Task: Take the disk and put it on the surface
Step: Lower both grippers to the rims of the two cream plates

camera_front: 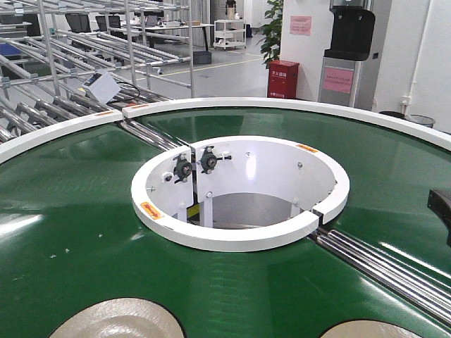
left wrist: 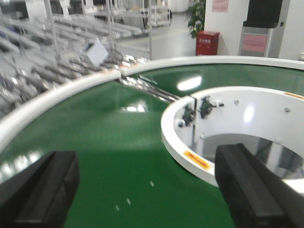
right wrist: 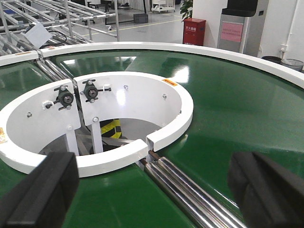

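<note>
Two pale beige disks lie on the green conveyor belt (camera_front: 84, 239) at the bottom edge of the front view, one at the left (camera_front: 116, 320) and one at the right (camera_front: 370, 331), both cut off by the frame. My left gripper (left wrist: 147, 194) hangs open over bare belt, beside the white inner rim (left wrist: 190, 159). My right gripper (right wrist: 152, 194) is open too, above the belt and the steel rollers (right wrist: 190, 190). Nothing sits between either pair of fingers. No disk appears in the wrist views. The dark glossy tabletop is out of view.
The white inner ring (camera_front: 239, 236) surrounds a round opening at the belt's centre. The white outer rim (camera_front: 282, 105) curves behind it. Steel rollers (camera_front: 380, 264) cross the belt at the right. A black block (camera_front: 440, 211) pokes in at the right edge. Metal racks (camera_front: 84, 49) stand behind.
</note>
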Controlling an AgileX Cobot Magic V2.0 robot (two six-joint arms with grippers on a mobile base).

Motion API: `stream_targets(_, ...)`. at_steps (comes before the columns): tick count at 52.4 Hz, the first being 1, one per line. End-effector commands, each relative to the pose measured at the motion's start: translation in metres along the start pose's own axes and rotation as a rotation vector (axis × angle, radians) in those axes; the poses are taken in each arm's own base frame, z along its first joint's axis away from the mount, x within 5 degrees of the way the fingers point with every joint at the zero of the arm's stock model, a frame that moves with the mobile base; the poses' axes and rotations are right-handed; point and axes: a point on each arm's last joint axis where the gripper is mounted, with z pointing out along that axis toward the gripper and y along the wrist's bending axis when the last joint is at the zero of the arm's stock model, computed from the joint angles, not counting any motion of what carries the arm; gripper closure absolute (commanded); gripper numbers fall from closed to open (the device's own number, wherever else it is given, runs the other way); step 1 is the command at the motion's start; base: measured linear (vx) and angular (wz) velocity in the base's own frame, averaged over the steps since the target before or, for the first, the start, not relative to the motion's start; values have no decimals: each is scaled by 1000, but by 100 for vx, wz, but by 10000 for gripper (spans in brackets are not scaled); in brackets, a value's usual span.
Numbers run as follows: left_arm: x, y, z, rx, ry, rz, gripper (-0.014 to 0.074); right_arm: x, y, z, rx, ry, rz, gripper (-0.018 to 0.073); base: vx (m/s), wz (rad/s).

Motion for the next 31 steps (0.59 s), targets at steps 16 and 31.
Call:
stream_targets(16, 29, -26, 59, 279, 518, 5, 156, -20, 0, -5, 5, -117, 0, 50, 0, 0)
stream_targets(31, 81, -19, 116, 464, 833, -18, 179, -18, 0, -5, 3, -98, 0, 67, 0, 0)
